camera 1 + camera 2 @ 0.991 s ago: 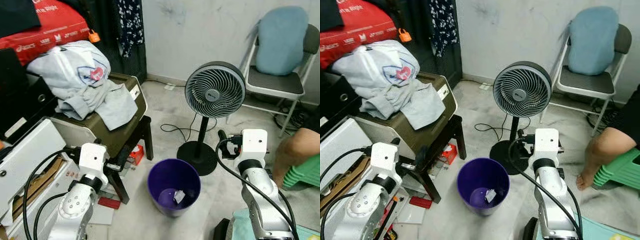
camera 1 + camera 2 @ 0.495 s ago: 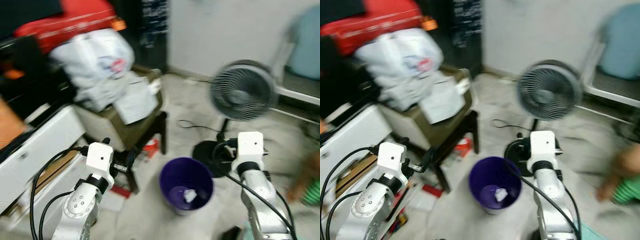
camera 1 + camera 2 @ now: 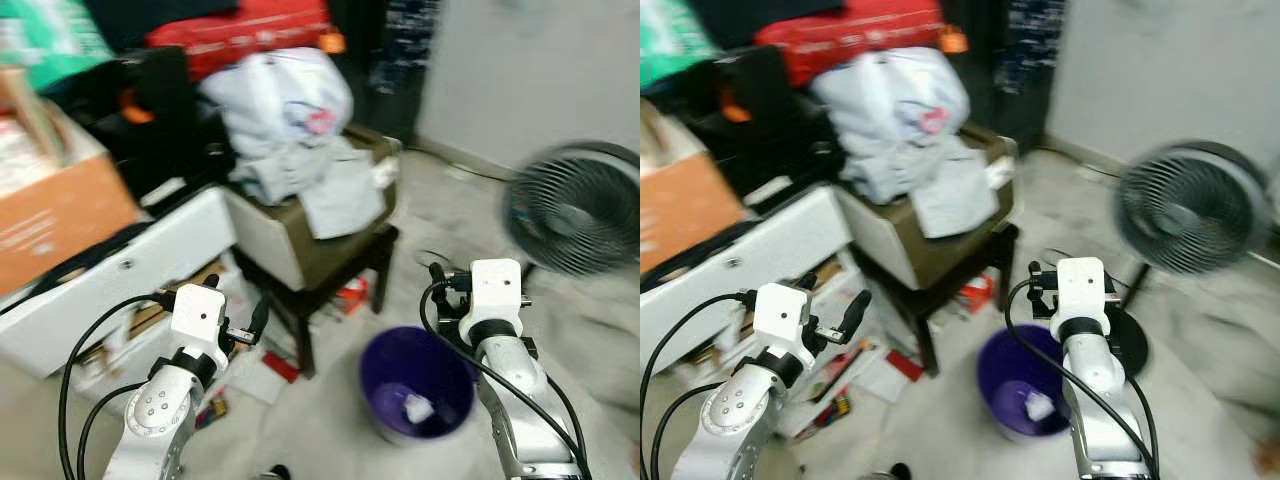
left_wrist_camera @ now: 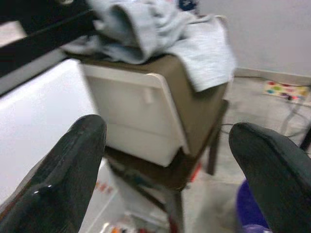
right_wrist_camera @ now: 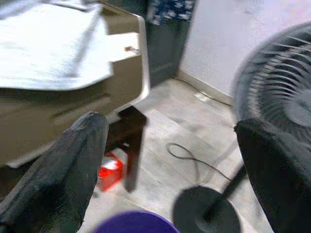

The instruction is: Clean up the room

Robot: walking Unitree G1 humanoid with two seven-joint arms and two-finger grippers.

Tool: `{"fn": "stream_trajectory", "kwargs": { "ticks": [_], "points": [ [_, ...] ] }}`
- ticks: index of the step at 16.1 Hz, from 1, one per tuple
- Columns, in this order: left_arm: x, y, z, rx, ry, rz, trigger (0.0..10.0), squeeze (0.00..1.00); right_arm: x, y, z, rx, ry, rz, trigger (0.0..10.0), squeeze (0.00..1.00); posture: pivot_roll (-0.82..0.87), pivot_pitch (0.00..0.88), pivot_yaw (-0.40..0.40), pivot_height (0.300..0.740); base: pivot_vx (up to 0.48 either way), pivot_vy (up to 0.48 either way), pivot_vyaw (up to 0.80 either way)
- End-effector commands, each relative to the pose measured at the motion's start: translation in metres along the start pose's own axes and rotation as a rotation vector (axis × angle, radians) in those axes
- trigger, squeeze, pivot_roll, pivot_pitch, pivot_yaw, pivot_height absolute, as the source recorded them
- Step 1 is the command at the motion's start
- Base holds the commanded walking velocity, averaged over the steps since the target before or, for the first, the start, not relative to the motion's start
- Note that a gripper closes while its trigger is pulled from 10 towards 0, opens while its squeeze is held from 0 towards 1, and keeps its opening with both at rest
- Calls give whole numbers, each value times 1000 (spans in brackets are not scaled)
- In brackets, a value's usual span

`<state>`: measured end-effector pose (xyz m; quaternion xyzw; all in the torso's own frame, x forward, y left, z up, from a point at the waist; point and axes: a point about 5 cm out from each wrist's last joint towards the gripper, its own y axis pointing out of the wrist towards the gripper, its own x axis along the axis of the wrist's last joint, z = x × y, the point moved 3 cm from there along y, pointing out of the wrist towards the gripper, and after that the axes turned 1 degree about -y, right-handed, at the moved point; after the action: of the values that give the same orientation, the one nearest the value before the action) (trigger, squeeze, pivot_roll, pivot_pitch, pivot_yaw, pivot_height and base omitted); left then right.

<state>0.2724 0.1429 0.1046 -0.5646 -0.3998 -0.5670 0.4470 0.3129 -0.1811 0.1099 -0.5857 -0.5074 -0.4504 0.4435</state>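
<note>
Both grippers are raised with fingers spread and nothing between them — the left gripper point(image 4: 165, 160) faces a brown box point(image 3: 330, 235) draped with grey clothes point(image 3: 300, 130), the right gripper point(image 5: 175, 174) a black fan point(image 3: 1190, 210). A purple bin point(image 3: 418, 395) holding a crumpled paper point(image 3: 416, 408) stands on the floor between the arms — blurred.

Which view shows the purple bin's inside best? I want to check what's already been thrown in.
The left eye view: the purple bin opens toward the camera, with a white scrap on its bottom. The right eye view shows the same, blurrier. Each wrist view catches just a sliver of its rim.
</note>
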Motion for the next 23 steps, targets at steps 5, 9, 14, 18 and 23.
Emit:
{"fn": "stream_trajectory", "kwargs": {
  "ticks": [5,9,14,18,23],
  "points": [
    [2,2,-3,-6,23,-3,10000,0,1,-1,0,-8,13,3,10000,0,-142,106,41,740,0,0,776],
    [1,3,-4,-1,34,2,10000,0,1,0,0,-11,25,-1,10000,0,-143,105,40,740,0,0,0],
    [-1,3,-1,15,52,9,10000,0,2,1,4,6,9,-2,10000,0,-139,104,34,740,0,0,320],
    [-2,4,-2,7,60,8,10000,0,2,2,5,8,15,-5,10000,0,-141,98,34,740,0,0,800],
    [-1,5,-4,2,53,2,10000,0,3,3,5,6,19,-7,10000,0,-138,93,34,740,0,0,320]
  ]
}}
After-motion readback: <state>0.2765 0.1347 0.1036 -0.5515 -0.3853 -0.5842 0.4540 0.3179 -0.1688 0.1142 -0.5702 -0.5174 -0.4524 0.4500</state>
